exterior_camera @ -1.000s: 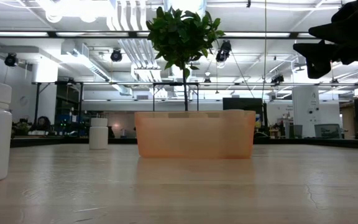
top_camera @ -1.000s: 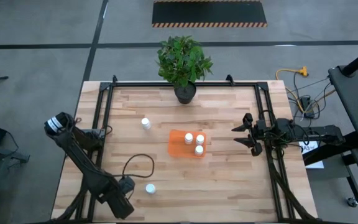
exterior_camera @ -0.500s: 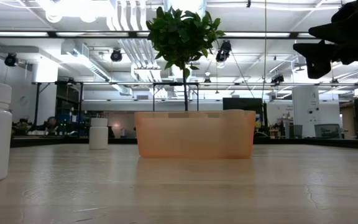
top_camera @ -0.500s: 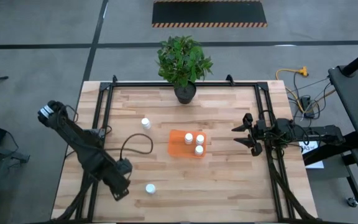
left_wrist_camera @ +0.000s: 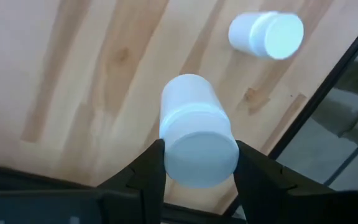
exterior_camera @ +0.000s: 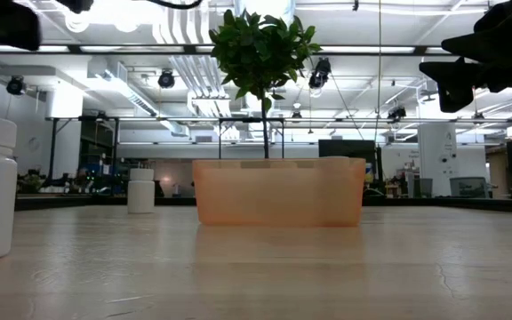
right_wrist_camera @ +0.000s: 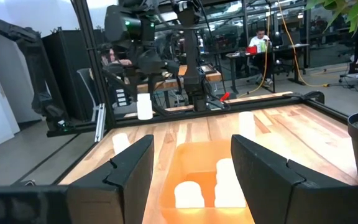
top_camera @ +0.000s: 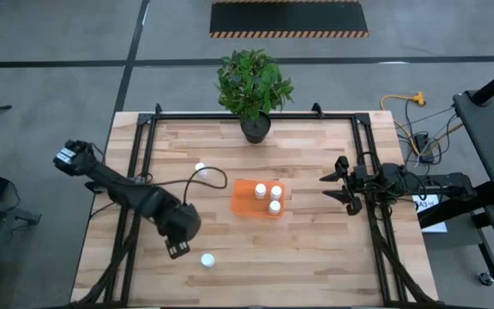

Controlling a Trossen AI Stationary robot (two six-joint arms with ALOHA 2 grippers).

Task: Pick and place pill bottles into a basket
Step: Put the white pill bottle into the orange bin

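My left gripper (left_wrist_camera: 197,163) was clamped on a smooth white bottle (left_wrist_camera: 194,134), cap toward the wrist, lifted for carrying. Another bottle (left_wrist_camera: 267,34) stood on the planks beyond it. The glossy orange basket (top_camera: 247,199), off to its side, held three bottles. The right gripper (top_camera: 340,183) waited beyond the basket, empty, partly open.

The table (top_camera: 316,249) is seen from straight overhead, and level from its surface. The basket (top_camera: 249,198) is shared by the high, low and right wrist views. The wood is viewed closely downward by the left wrist camera.
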